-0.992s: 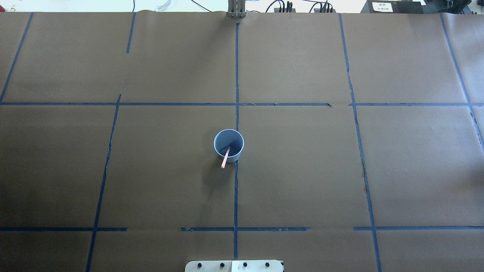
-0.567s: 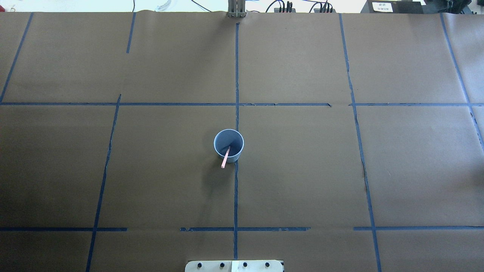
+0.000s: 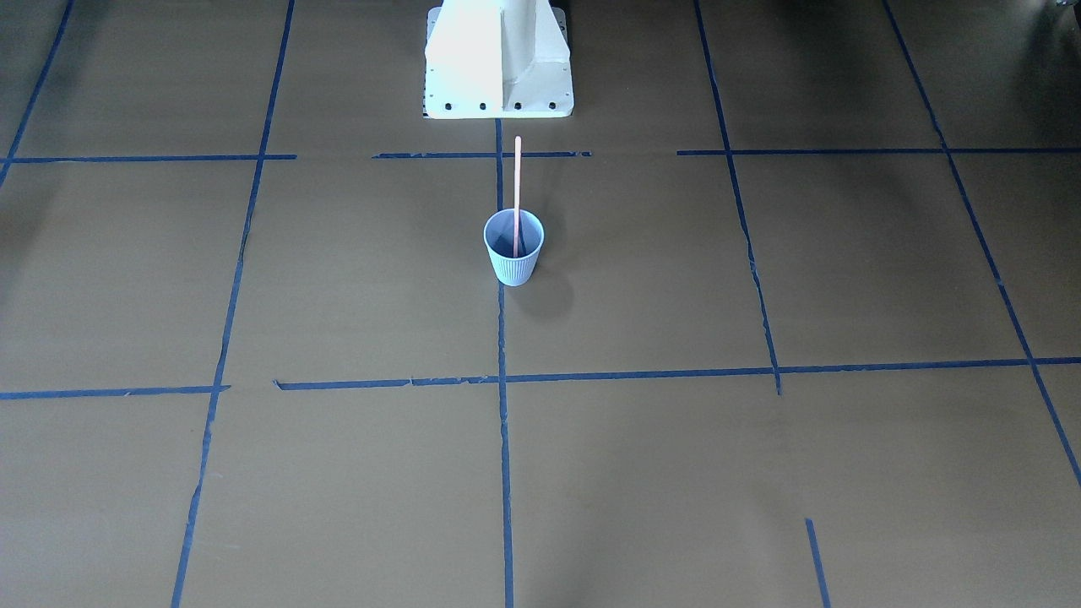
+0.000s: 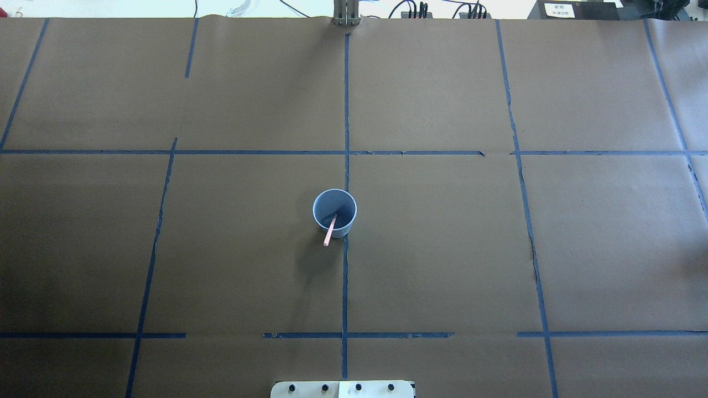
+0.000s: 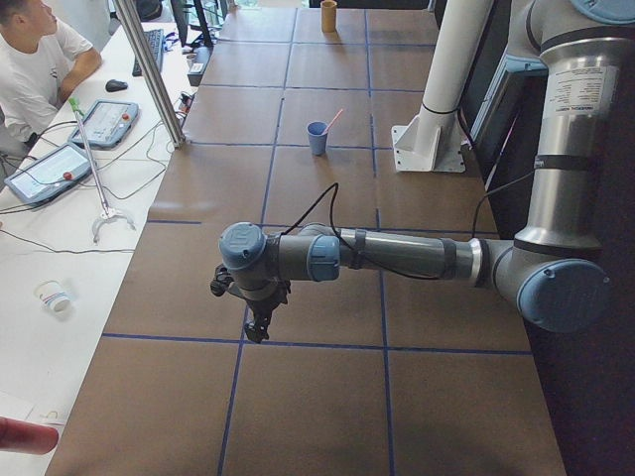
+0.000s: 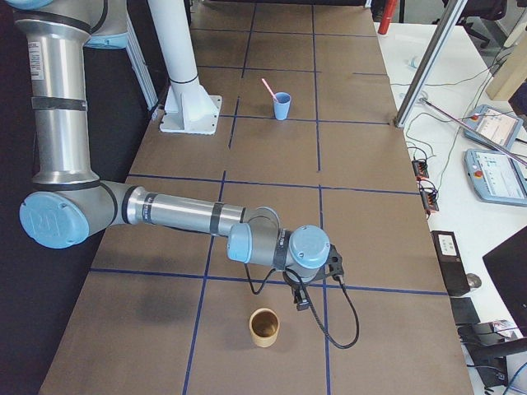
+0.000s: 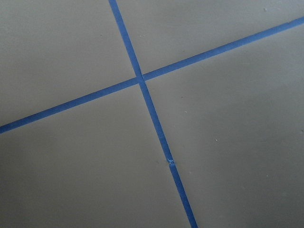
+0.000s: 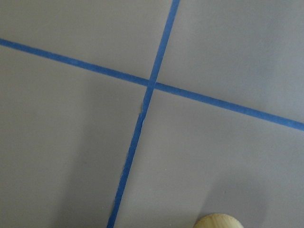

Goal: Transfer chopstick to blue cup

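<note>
The blue cup (image 4: 344,203) stands upright at the table's middle, and shows in the front view (image 3: 513,257) too. The pink chopstick (image 4: 328,236) stands in it, leaning over the rim toward the robot's base; it also shows in the front view (image 3: 517,181). Both arms are far from the cup, at the table's ends. My left gripper (image 5: 258,327) points down over the table in the exterior left view only. My right gripper (image 6: 300,300) shows in the exterior right view only. I cannot tell whether either is open or shut. The wrist views show only tape lines and, in the right one, the brown paper cup's rim.
A brown paper cup (image 6: 264,327) stands just beside my right gripper, its rim at the right wrist view's bottom edge (image 8: 218,221). The white robot base (image 3: 498,59) stands behind the blue cup. An operator (image 5: 35,59) sits at a side desk.
</note>
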{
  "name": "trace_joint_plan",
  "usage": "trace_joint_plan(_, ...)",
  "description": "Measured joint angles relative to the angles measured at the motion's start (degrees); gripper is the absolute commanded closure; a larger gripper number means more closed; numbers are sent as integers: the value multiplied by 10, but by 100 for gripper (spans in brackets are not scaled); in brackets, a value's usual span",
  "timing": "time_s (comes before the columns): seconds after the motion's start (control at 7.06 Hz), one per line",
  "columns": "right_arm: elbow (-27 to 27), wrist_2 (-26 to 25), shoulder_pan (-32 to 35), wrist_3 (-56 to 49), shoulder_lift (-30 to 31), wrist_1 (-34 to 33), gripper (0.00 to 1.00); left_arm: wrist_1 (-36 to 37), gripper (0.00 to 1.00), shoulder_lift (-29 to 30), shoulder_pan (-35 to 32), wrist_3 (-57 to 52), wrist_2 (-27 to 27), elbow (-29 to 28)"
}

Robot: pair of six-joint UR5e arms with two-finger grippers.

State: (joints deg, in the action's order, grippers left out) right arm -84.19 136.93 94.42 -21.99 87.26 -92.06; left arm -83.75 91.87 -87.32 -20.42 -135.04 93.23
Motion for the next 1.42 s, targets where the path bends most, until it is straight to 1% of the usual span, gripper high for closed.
trace_joint_plan(0.14, -2, -12, 10, -2, -9, -17, 0, 2, 0, 1, 0, 0, 1, -1)
trace_joint_plan(0.71, -22, -54, 16, -2, -9, -30, 0, 18, 0, 5, -17, 4, 0, -14)
trace_joint_plan(1.13, -21, -59, 6, 0, -21, -54, 0, 15, 0, -4, -42, 44, -2, -7)
trace_joint_plan(1.42, -20, -57, 6, 0, -21, -57, 0, 13, 0, -14, -56, 51, -1, 2)
